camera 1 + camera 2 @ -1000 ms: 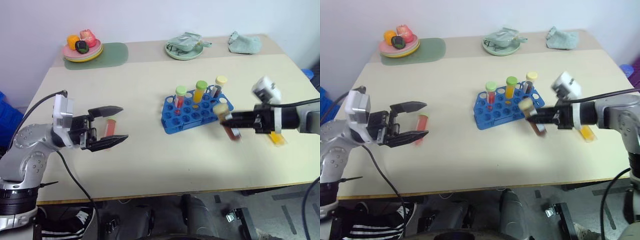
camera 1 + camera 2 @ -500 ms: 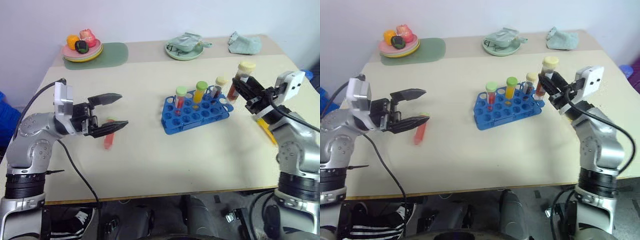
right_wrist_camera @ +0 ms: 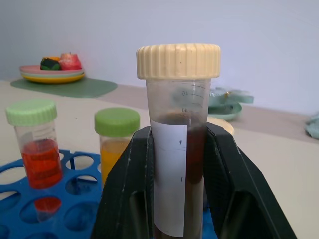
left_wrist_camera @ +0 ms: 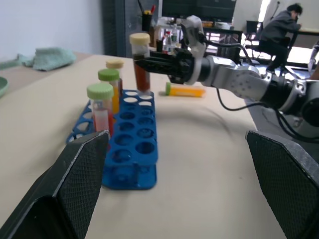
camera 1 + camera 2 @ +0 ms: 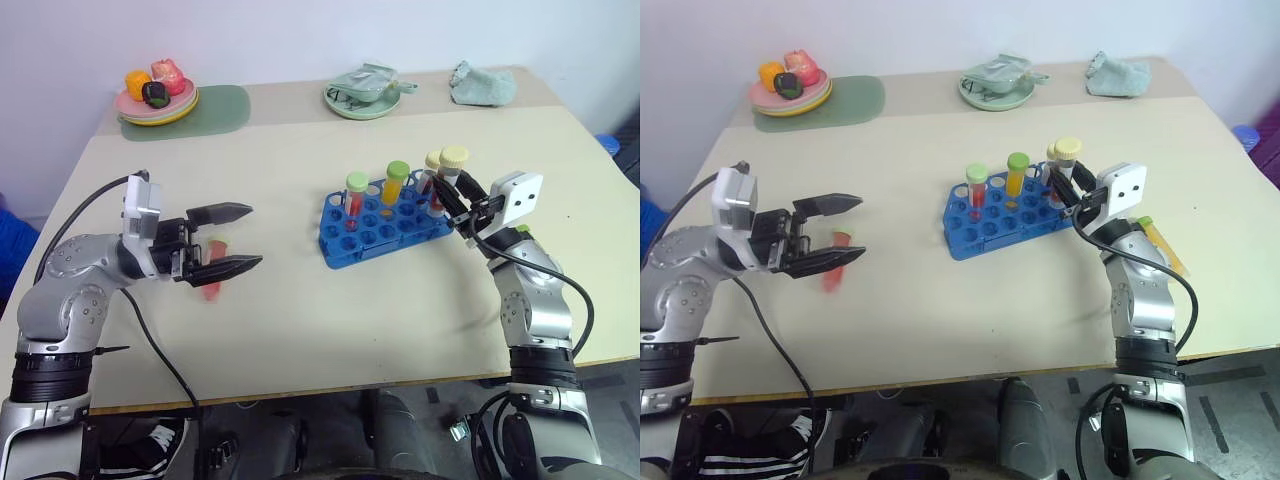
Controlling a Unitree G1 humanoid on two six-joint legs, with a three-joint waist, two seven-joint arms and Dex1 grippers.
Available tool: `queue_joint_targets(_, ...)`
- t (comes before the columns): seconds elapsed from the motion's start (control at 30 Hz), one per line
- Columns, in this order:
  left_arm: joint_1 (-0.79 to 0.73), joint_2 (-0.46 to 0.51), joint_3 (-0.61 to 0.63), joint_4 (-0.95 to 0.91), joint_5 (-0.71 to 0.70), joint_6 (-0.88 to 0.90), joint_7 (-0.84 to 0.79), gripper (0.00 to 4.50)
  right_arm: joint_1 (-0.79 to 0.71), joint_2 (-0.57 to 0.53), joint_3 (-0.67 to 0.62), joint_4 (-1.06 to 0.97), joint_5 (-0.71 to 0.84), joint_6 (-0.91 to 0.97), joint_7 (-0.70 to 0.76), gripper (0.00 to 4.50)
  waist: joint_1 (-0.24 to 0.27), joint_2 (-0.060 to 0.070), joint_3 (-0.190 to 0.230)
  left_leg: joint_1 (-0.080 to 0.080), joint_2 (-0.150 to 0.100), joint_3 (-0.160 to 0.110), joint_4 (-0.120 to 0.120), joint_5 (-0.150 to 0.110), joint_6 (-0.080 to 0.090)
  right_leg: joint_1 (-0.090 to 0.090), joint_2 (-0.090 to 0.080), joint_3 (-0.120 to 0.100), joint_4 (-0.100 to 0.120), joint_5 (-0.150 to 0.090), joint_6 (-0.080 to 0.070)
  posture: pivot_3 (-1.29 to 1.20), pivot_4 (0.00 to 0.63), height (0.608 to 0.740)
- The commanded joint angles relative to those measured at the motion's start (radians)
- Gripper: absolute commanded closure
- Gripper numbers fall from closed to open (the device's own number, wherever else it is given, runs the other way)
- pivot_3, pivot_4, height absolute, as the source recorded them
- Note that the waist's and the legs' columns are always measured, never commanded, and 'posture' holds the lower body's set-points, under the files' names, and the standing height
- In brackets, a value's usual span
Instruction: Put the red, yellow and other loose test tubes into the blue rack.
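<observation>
Head views: right end effector pinched on a dark brown tube with cream cap, held upright just over the 3 o'clock end of the blue rack; tube's long axis near vertical, base seemingly above the end holes, so the insertion looks to depend on a straight descent; rack already holds three capped tubes; left end effector spread wide, pointing toward 3 o'clock, with a loose red tube lying on the surface just under its fingers, long axis roughly 12-to-6; left arm clearly the nearer for that one; a yellow tube lies at 3 o'clock of the right arm. Left wrist view: spread fingers frame the rack; brown tube poised above its far end; yellow tube lies beyond. Right wrist view: both fingers clamp the labelled brown tube; red and orange tubes stand behind.
</observation>
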Motion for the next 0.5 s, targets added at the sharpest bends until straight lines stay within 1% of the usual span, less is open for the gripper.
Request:
queue_joint_targets(0.03, -0.007, 0.019, 0.027, -0.051, -0.026, 0.019, 0.012, 0.0, -0.01, 0.01, 0.018, -0.026, -0.008, -0.04, -0.01, 3.72, -0.001, 0.0, 0.0, 0.0, 0.0, 0.0, 0.0, 0.0, 0.0, 0.0, 0.0, 0.0, 0.0, 0.0, 0.0, 0.0, 0.15, 0.74)
queue_joint_targets(0.4, -0.034, 0.038, 0.033, -0.064, -0.039, 0.047, 0.03, 0.0, 0.004, 0.002, -0.003, -0.068, 0.004, -0.013, -0.087, 3.72, -0.002, 0.0, 0.0, 0.0, 0.0, 0.0, 0.0, 0.0, 0.0, 0.0, 0.0, 0.0, 0.0, 0.0, 0.0, 0.0, 0.15, 0.74)
queue_joint_targets(0.5, -0.045, 0.036, 0.027, -0.057, -0.037, 0.047, 0.031, 0.0, 0.015, 0.002, 0.011, -0.075, -0.008, -0.02, -0.093, 3.72, -0.002, 0.0, 0.0, 0.0, 0.0, 0.0, 0.0, 0.0, 0.0, 0.0, 0.0, 0.0, 0.0, 0.0, 0.0, 0.0, 0.15, 0.74)
